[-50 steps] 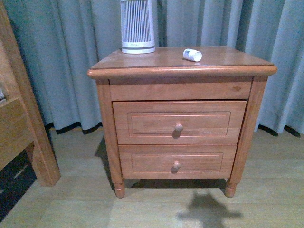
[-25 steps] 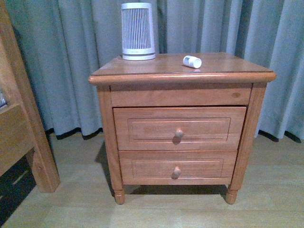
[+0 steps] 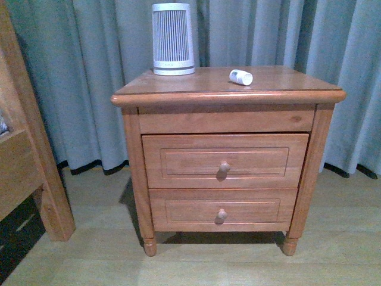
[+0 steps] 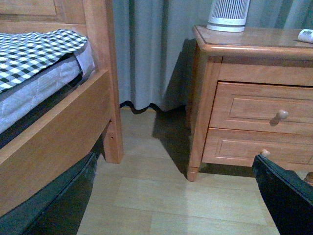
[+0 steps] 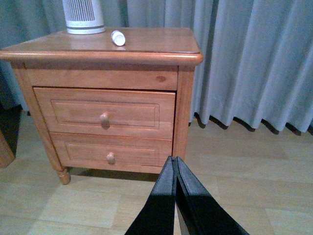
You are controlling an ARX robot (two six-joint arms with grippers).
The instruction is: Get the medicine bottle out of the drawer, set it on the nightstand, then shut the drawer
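The nightstand (image 3: 229,95) stands in front of me with both drawers pushed in. The taller upper drawer (image 3: 178,161) has its round knob (image 3: 224,167) at the centre. The medicine bottle (image 3: 241,77) lies on its side on the nightstand top, right of centre; it also shows in the right wrist view (image 5: 118,37) and at the edge of the left wrist view (image 4: 306,35). Neither gripper shows in the front view. My left gripper (image 4: 175,164) is open and empty, low over the floor left of the nightstand. My right gripper (image 5: 173,159) is shut and empty, back from the drawer (image 5: 73,112).
A tall white ribbed device (image 3: 172,39) stands at the back left of the nightstand top. The shorter lower drawer (image 3: 178,210) is closed. A wooden bed frame (image 4: 58,132) with a checked cover stands to the left. Blue curtains (image 3: 89,77) hang behind. The floor is pale wood.
Since a second ago the front view has shifted so the nightstand sits lower in the picture, and an arm's shadow has left the floor. The bottle and drawers have not moved.
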